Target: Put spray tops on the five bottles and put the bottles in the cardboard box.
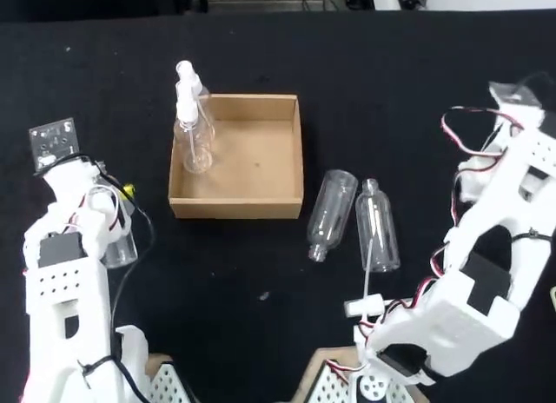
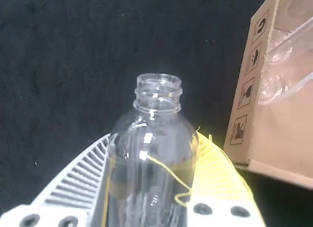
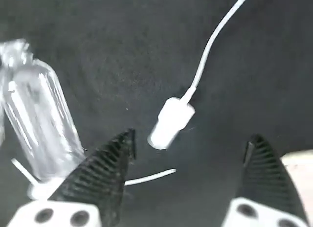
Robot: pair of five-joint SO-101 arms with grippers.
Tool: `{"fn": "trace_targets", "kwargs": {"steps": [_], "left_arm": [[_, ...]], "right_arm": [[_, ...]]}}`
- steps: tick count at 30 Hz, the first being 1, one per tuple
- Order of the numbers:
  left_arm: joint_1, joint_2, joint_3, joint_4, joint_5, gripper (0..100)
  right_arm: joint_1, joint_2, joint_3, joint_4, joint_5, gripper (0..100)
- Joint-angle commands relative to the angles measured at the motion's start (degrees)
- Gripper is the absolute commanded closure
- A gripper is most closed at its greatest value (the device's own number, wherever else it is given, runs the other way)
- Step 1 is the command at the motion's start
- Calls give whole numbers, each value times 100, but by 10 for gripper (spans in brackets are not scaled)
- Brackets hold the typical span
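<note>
L claw (image 2: 155,141) clenched on an open-necked bottle (image 2: 157,95), left of the cardboard box (image 1: 236,208), not touching it. Two sprayer-topped bottles (image 1: 191,125) stand at the box's left wall. Right of the box, two bare bottles (image 1: 333,214) lie on the table (image 1: 261,56). R claw (image 3: 190,136) released, spread wide over a loose spray top (image 3: 171,120).

This looks like a robotics lab bench. A table (image 1: 391,82) draped in black cloth carries two white plastic arms, the left arm (image 1: 65,281) and the right arm (image 1: 495,247), with red, white and black servo wires (image 1: 455,135) looping between the joints (the wiring is left exposed). The only other things on the cloth are a plain cardboard box (image 1: 261,208), clear plastic bottles (image 1: 332,212) and loose white spray tops.
</note>
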Motion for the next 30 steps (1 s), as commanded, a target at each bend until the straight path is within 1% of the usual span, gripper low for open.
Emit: {"fn": "trace_targets", "kwargs": {"steps": [1,3,6,8,10,15,17,21,26,30], "left_arm": [[31,-176,4,-114,79,970],[22,-176,-22,-114,79,970],[22,-176,-4,-114,79,970],[22,-176,-4,-88,70,970],[22,-176,-4,-70,70,970],[22,-176,-4,-70,70,970],[22,-176,-4,-79,70,970],[22,-176,-4,-70,62,970],[22,-176,-13,-70,62,970],[22,-176,-31,-79,62,970]], "right_arm": [[229,-13,-312,-62,2857,670],[378,-13,-66,-193,4607,670],[510,-22,312,-290,6673,672],[589,-22,532,-290,7692,672],[633,-22,752,-290,8404,672],[642,-22,1086,-343,8976,673],[651,-22,1218,-651,9143,673],[800,-75,1719,-1301,9231,673],[1196,-75,2185,-1820,9899,673],[1257,-66,2387,-2163,9969,673]]}}
